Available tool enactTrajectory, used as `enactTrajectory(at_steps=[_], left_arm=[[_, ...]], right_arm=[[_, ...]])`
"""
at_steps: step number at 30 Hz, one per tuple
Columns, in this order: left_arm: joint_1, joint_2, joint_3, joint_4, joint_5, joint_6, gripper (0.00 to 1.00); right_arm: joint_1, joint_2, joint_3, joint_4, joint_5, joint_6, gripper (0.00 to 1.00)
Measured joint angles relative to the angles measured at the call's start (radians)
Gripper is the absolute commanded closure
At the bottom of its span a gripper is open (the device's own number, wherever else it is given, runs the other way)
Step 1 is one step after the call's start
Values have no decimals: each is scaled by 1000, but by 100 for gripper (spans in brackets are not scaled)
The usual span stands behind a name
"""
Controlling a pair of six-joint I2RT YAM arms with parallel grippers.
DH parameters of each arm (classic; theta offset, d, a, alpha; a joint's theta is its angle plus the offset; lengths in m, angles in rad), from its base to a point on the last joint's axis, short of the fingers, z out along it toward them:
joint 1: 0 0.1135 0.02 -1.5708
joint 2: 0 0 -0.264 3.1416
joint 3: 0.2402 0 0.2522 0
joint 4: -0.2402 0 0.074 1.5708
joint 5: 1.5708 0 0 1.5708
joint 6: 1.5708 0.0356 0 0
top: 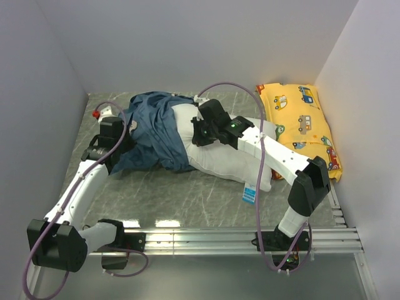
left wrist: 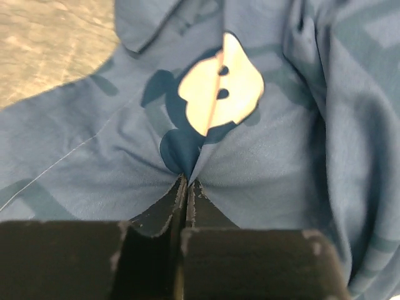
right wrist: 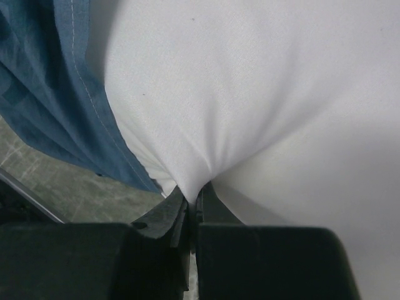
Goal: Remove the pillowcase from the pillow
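Observation:
The dark blue pillowcase (top: 153, 131) lies bunched over the left end of the white pillow (top: 225, 159), whose right part is bare, with a small blue label (top: 249, 194) at its near corner. My left gripper (top: 128, 134) is shut on a pinch of the pillowcase (left wrist: 262, 162) just below a cream bear face (left wrist: 219, 84). My right gripper (top: 199, 132) is shut on a pinch of the pillow (right wrist: 250, 94), next to the pillowcase's hem (right wrist: 75, 94).
A yellow vehicle-print pillow (top: 303, 122) lies at the back right against the wall. A small red-tipped fitting (top: 97, 114) sits on my left arm. White walls enclose the grey marbled table (top: 187, 200); an aluminium rail (top: 237, 237) runs along the near edge.

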Motion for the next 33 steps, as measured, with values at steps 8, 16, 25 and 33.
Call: enactTrajectory(at_steps=[8, 16, 25, 33], left_arm=[[243, -26, 23, -13, -6, -11, 99], [495, -9, 37, -4, -6, -29, 100], [593, 92, 100, 14, 58, -72, 100], [601, 116, 175, 45, 278, -59, 61]], right_arm=[[-37, -69, -43, 7, -31, 5, 100], [-105, -254, -121, -18, -49, 12, 100], [-196, -415, -164, -77, -127, 20, 100], [-217, -446, -146, -95, -168, 34, 100]])
